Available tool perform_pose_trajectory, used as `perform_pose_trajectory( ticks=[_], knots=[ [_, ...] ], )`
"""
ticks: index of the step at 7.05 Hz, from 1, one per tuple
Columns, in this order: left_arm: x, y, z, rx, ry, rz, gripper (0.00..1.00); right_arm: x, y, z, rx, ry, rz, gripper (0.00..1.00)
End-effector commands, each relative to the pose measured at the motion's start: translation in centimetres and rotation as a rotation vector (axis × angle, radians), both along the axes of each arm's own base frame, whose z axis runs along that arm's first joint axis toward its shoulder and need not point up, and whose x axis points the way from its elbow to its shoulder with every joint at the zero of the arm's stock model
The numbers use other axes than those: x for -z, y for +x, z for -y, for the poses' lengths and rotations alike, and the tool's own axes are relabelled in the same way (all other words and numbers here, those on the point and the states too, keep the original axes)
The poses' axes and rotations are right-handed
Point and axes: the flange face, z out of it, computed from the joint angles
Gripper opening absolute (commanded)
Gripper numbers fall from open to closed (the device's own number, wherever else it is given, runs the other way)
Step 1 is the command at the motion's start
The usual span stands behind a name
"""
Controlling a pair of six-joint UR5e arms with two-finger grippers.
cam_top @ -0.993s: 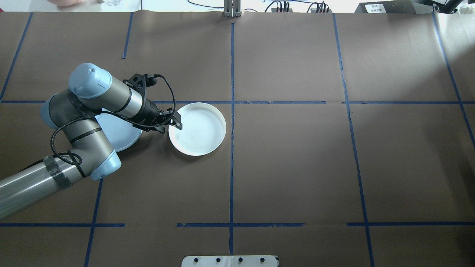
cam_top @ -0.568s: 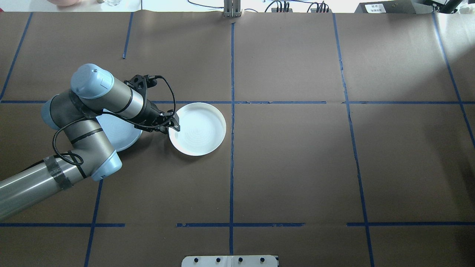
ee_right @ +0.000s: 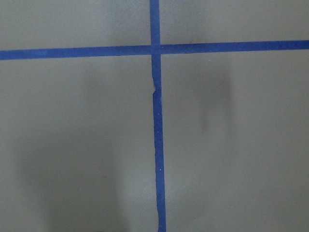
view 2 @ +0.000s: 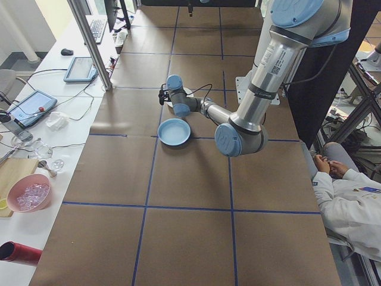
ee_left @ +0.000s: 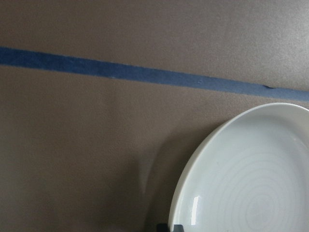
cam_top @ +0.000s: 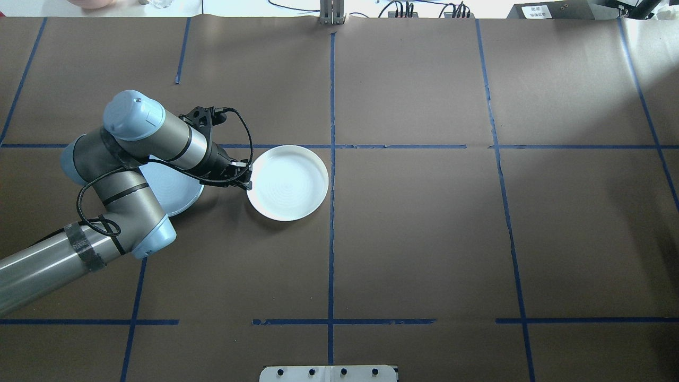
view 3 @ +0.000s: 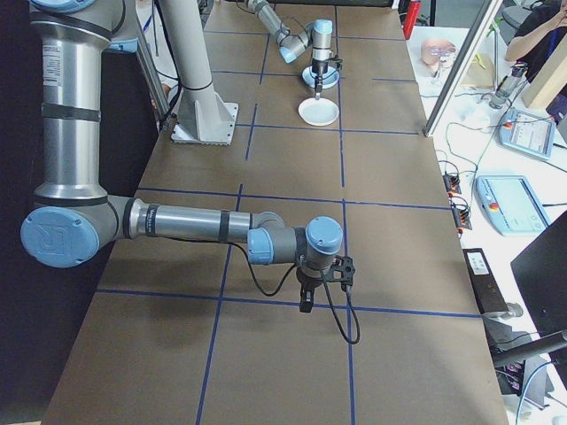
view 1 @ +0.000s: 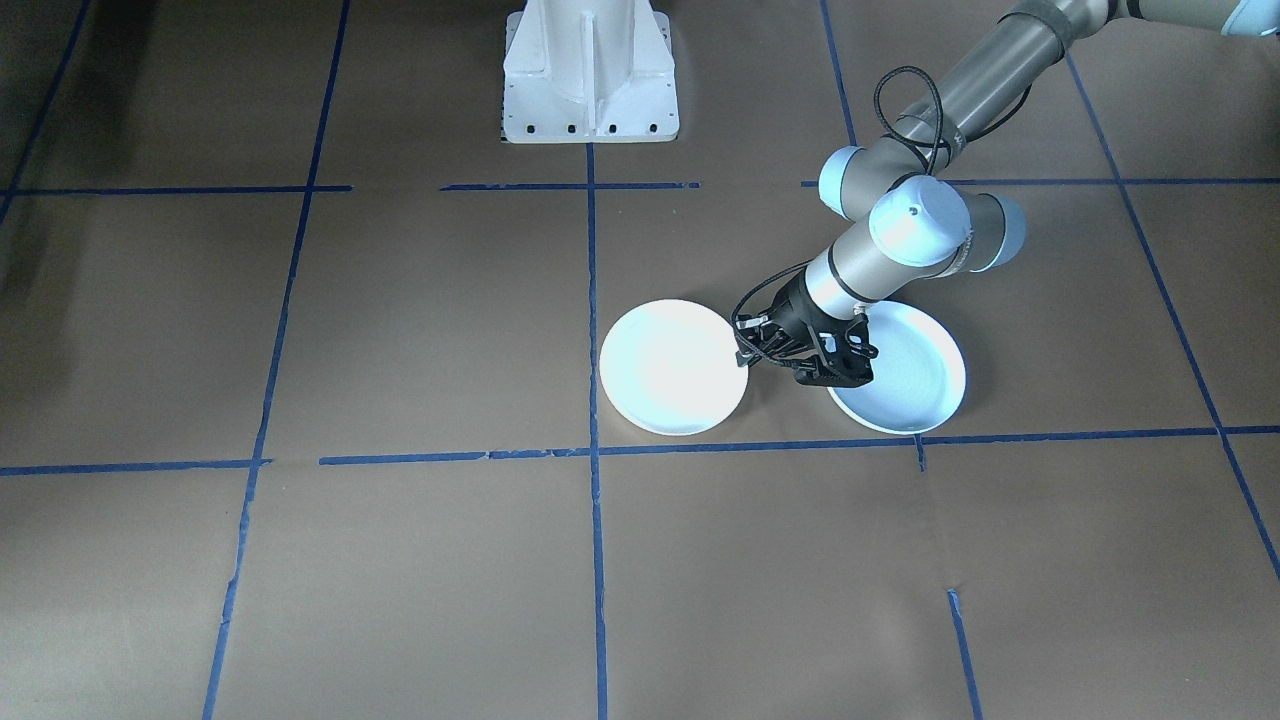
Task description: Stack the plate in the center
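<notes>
Front-facing view: left pincer (view 1: 745,352) sits at the edge of the white plate (view 1: 673,367), closed on its rim; second plate (view 1: 905,375) lies under the left arm's wrist, just beside the first, on the brown worktop (view 1: 400,330). Overhead: the white plate (cam_top: 287,183) lies just left of the centre tape line, pincer (cam_top: 247,178) at its left rim, bluish second plate (cam_top: 175,188) half hidden by the arm. Left view: both plates small, grip unreadable. Right view: right pincer (view 3: 306,303) hangs over bare worktop, well apart; width cannot tell. Left wrist view: ringed plate surface (ee_left: 246,179) bottom right, blue tape (ee_left: 120,72) above.
</notes>
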Motion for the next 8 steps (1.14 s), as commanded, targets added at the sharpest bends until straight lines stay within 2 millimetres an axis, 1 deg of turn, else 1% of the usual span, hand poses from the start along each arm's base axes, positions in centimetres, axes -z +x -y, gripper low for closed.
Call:
perform_pose_trajectory(
  ticks=[1,2,3,4,5,6,7,8],
  knots=[
    [1.4,-3.6,1.9,0.052,0.01,-0.005,0.0,0.0,0.0,0.0,-0.001,0.0,0.0,1.0],
    [1.6,-7.3,3.1,0.088,0.036,0.006,0.0,0.0,0.0,0.0,-0.001,0.0,0.0,1.0],
    [-0.6,-10.5,2.9,0.091,0.073,0.038,0.0,0.0,0.0,0.0,-0.001,0.0,0.0,1.0],
    [-3.4,-14.7,3.2,0.104,0.104,0.087,0.0,0.0,0.0,0.0,-0.001,0.0,0.0,1.0],
    [-5.6,-18.1,2.8,0.075,0.139,0.13,0.0,0.0,0.0,0.0,-0.001,0.0,0.0,1.0],
    [-8.3,-20.6,1.5,0.044,0.155,0.156,0.0,0.0,0.0,0.0,-0.001,0.0,0.0,1.0],
    [-10.7,-22.0,0.5,0.024,0.159,0.18,0.0,0.0,0.0,0.0,0.001,0.0,0.0,1.0],
    [-11.9,-22.3,-0.4,-0.01,0.134,0.167,0.0,0.0,0.0,0.0,-0.001,0.0,0.0,1.0]
  ],
)
